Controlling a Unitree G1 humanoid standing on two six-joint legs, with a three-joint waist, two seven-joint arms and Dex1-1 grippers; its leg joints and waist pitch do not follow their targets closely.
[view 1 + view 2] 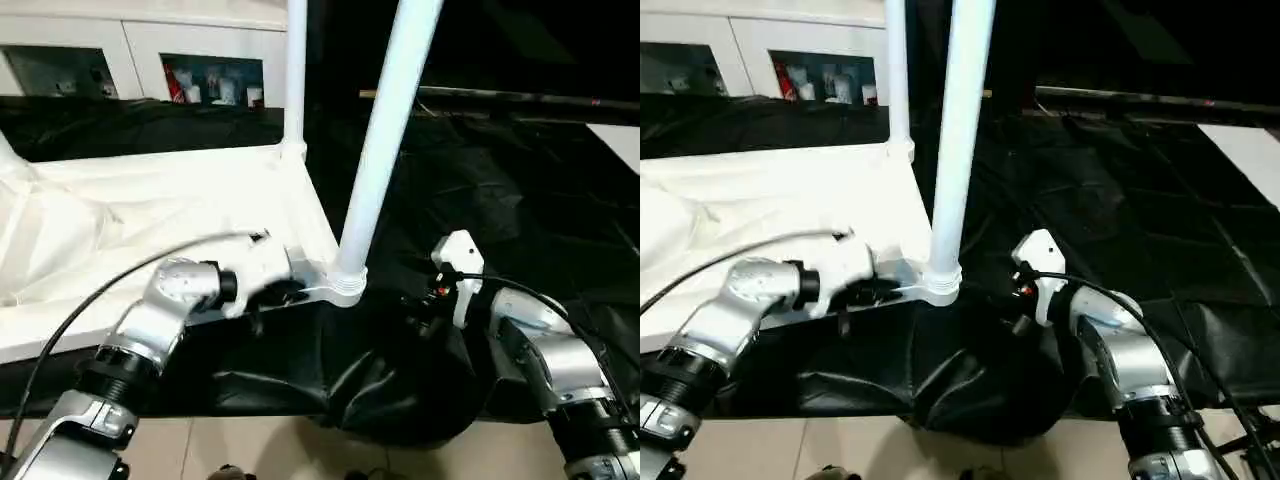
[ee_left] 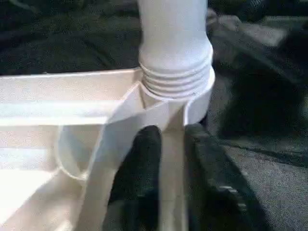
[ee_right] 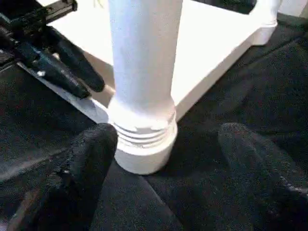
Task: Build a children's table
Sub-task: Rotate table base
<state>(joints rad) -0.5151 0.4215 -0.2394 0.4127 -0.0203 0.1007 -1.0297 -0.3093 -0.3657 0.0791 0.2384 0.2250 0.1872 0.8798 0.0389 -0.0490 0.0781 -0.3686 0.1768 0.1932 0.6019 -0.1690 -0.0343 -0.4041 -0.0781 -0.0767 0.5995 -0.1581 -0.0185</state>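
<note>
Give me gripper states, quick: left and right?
Left gripper: shut on the tabletop rim by the near leg.
Right gripper: open, holding nothing.

You've got the white tabletop (image 1: 150, 200) lying underside up on the black-draped surface, raised rim and ribs facing you. Near corner socket (image 3: 143, 153) has a white tapered leg (image 1: 385, 130) seated upright in it, thread rings showing at the collar. A second leg (image 1: 296, 70) stands in the far corner socket (image 1: 291, 150) on the same side, also upright.
</note>
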